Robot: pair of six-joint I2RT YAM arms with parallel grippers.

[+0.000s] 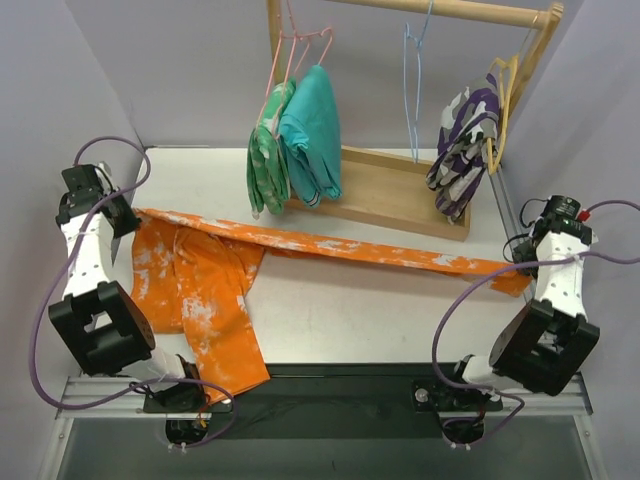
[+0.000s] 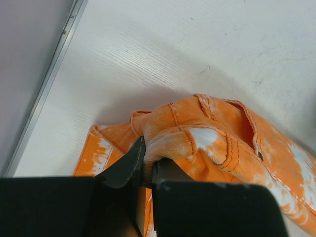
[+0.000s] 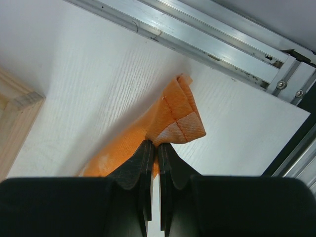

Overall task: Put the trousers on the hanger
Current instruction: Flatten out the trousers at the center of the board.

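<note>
The bright orange cloth trousers with white splotches [image 1: 195, 285] lie on the white table [image 1: 350, 315]. One leg stretches in a long band from the far left across to the right, and the rest is spread at the near left. The left gripper [image 2: 147, 160] is clamped on a thick seamed fold at the left end. The right gripper [image 3: 153, 148] pinches the stitched hem at the right end. The thin light-blue wire hanger [image 1: 413, 95] hangs from the wooden rail [image 1: 450, 10] at the far side, well apart from the trousers.
</note>
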